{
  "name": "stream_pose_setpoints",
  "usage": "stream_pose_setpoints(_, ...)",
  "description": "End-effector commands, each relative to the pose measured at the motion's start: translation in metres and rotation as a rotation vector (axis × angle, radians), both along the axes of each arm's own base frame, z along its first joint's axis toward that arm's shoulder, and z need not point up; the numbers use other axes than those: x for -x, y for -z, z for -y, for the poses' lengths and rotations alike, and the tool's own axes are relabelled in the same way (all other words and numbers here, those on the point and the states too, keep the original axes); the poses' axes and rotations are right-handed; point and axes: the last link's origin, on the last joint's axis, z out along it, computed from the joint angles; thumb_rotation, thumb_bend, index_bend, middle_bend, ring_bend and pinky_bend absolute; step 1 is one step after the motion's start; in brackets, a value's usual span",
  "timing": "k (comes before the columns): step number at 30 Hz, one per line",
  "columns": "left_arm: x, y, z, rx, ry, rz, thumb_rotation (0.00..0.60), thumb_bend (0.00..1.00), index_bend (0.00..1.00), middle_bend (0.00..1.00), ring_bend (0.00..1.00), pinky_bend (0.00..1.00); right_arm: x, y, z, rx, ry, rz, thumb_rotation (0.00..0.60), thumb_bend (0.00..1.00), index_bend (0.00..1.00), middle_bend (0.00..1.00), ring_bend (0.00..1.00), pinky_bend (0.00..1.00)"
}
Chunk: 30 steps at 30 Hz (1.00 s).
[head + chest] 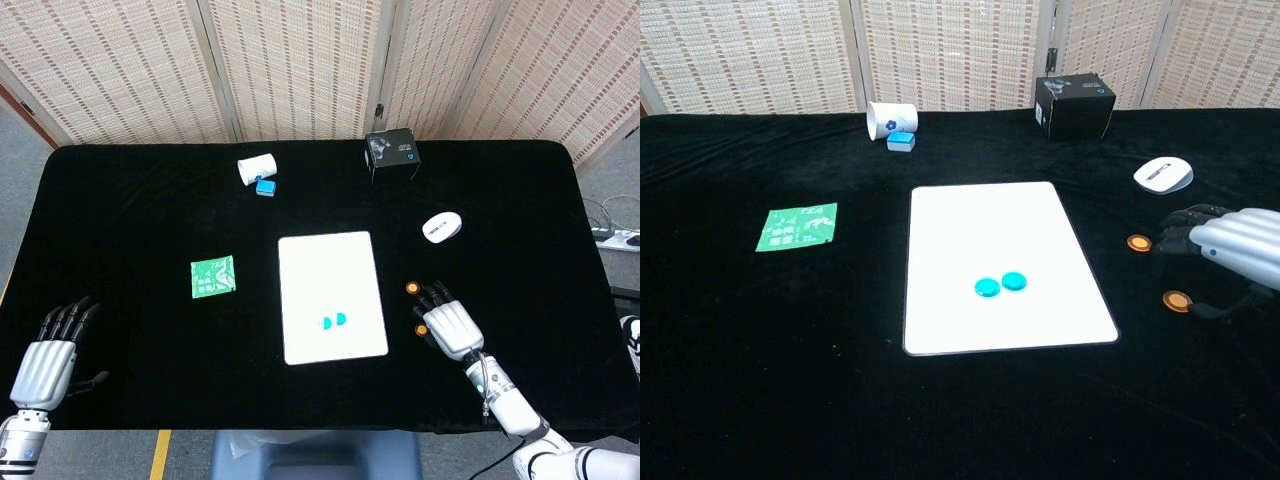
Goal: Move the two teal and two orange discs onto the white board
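Two teal discs (334, 321) (1000, 284) lie side by side on the lower middle of the white board (330, 262) (985, 225). Two orange discs sit on the black cloth right of the board: one (412, 288) (1138, 243) farther back, one (421, 329) (1177, 300) nearer. My right hand (447, 320) (1230, 244) hovers open just right of both orange discs, fingers spread, holding nothing; its thumb reaches close to the nearer disc. My left hand (45, 360) hovers open at the table's front left corner, seen only in the head view.
A white mouse (441, 227) (1163, 174) lies behind my right hand. A black box (392, 155) (1075, 104), a tipped white cup (256, 167) (890, 119) with a small blue block (265, 187) stand at the back. A green packet (213, 276) (797, 226) lies left of the board.
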Motion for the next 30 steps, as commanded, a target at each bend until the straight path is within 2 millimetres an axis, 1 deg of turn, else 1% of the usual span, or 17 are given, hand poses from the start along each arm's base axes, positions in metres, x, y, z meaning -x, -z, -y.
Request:
stream_pose_setpoints(1,0.0000,0.0000,-0.0001,0.000,0.001,0.000,0.600,0.15,0.05,0.01,0.04,0.00,0.0027,0.0042,-0.0036,-0.003,-0.001,0.001,0.600,0.44,0.37,0.23,0.05,0.00)
stream_pose_setpoints(17,0.0032,0.0004,0.0002,0.002,-0.003,0.002,0.600,0.15,0.05,0.01,0.04,0.00,0.0057,0.0093,-0.0024,0.003,0.007,-0.001,0.600,0.44,0.40,0.23,0.06,0.00)
stream_pose_setpoints(30,0.0044,0.0019,-0.0009,0.004,-0.004,0.003,0.600,0.15,0.05,0.01,0.04,0.00,0.0084,0.0089,0.0016,0.015,0.022,-0.005,0.600,0.47,0.51,0.25,0.08,0.00)
